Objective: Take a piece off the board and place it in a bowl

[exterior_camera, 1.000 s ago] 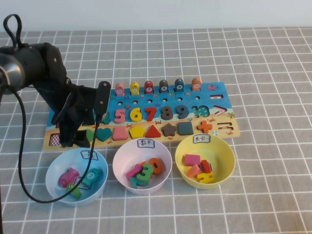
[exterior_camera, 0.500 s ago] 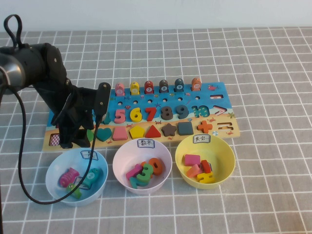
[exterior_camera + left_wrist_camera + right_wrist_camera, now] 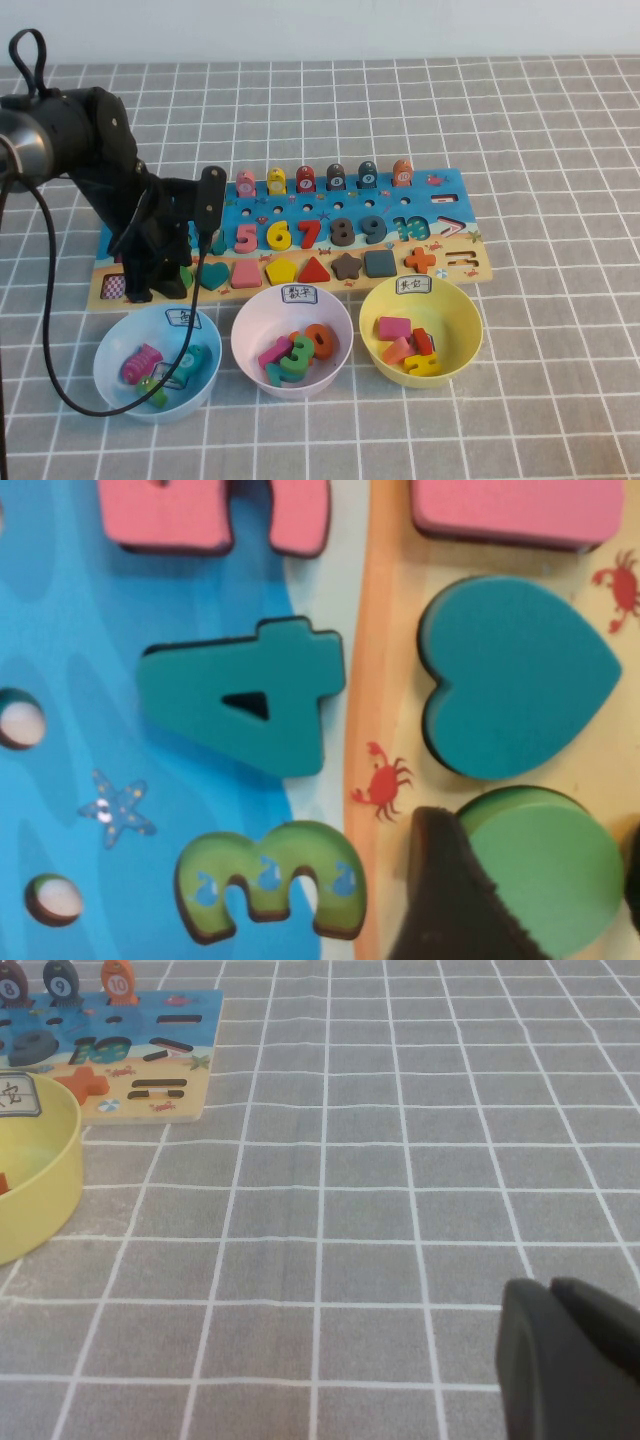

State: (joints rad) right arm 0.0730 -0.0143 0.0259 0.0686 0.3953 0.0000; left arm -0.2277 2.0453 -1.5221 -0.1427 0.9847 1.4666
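The green disc (image 3: 545, 875) lies at the left end of the board's (image 3: 452, 184) shape row, beside the teal heart (image 3: 510, 675). In the high view only a sliver of the disc (image 3: 186, 274) shows by the arm. My left gripper (image 3: 165, 283) is down on it. In the left wrist view the gripper (image 3: 533, 838) has one dark finger (image 3: 440, 900) against the disc's side and the other at its opposite edge. The yellow bowl (image 3: 470, 312) stands in front of the board's right end. My right gripper (image 3: 551, 1288) is shut and empty, low over the cloth, out of the high view.
A pale blue bowl (image 3: 110, 350) and a pale pink bowl (image 3: 245, 325), both holding pieces, stand left of the yellow bowl, which holds several pieces. A teal 4 (image 3: 245, 695) and an empty 3-shaped slot are next to the disc. Grey checked cloth (image 3: 560, 150) covers the table.
My left gripper has partly closed over the disc, and less of the disc shows in the high view. Nothing else has moved.
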